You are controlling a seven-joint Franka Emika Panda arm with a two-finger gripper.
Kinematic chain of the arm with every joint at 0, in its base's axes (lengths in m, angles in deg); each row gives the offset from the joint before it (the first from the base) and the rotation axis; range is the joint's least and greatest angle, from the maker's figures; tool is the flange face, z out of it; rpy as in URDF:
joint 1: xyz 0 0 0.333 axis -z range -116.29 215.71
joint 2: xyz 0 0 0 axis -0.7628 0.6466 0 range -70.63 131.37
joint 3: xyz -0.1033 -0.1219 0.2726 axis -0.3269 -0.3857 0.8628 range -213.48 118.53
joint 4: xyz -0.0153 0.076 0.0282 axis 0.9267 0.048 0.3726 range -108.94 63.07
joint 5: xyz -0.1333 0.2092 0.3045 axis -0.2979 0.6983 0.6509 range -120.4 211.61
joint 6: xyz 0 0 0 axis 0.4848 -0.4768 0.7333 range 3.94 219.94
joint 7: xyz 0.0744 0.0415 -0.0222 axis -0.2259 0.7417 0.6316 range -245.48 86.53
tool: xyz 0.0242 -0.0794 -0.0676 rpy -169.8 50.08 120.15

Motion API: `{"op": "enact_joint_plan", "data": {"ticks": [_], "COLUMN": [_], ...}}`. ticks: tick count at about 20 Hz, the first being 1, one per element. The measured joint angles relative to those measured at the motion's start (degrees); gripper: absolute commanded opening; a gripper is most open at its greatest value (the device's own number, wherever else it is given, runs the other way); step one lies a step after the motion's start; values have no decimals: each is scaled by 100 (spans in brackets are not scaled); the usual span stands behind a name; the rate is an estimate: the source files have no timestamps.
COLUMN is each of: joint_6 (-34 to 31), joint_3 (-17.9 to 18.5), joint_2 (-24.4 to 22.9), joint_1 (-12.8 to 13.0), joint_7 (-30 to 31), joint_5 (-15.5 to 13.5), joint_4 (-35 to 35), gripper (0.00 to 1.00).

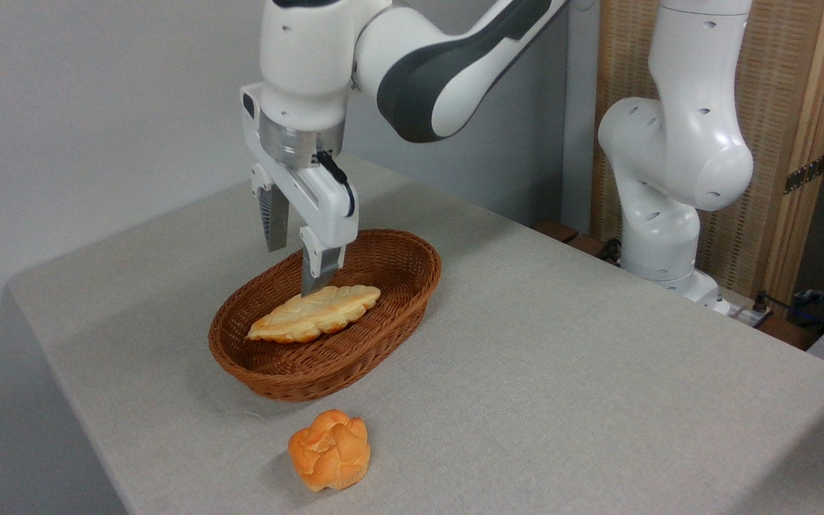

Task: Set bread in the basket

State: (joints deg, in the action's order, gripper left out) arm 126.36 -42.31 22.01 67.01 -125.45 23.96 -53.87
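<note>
The bread, a long pale braided loaf with golden patches, lies inside the oval brown wicker basket, running along its length. My gripper hangs at a tilt over the basket's back half, open, its two fingers well apart. The nearer fingertip stands just behind the loaf's top edge; I cannot tell whether it touches the loaf. The farther finger is higher and clear of the loaf. Nothing is held between them.
A small round orange knotted bun sits on the grey tablecloth in front of the basket. The arm's white base stands at the table's back right. The table's edges fall away at left and front.
</note>
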Motion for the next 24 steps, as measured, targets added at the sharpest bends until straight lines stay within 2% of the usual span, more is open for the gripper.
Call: {"op": "enact_joint_plan", "data": {"ticks": [3,7,11,14,18,22,24], "joint_6": [-175,-1343,-2441,-2670,-2918,-2934,-2958], "joint_3": [11,70,77,76,-53,-192,-192], "joint_2": [-1,15,225,401,532,563,566], "joint_1": [-54,-420,-693,-704,-826,-949,-962], "joint_7": [94,180,180,245,570,595,595], "joint_5": [325,682,1243,1585,1705,1951,1972], "joint_4": [356,1103,2016,2460,2745,2790,2808], "gripper": [100,100,100,100,100,100,100]}}
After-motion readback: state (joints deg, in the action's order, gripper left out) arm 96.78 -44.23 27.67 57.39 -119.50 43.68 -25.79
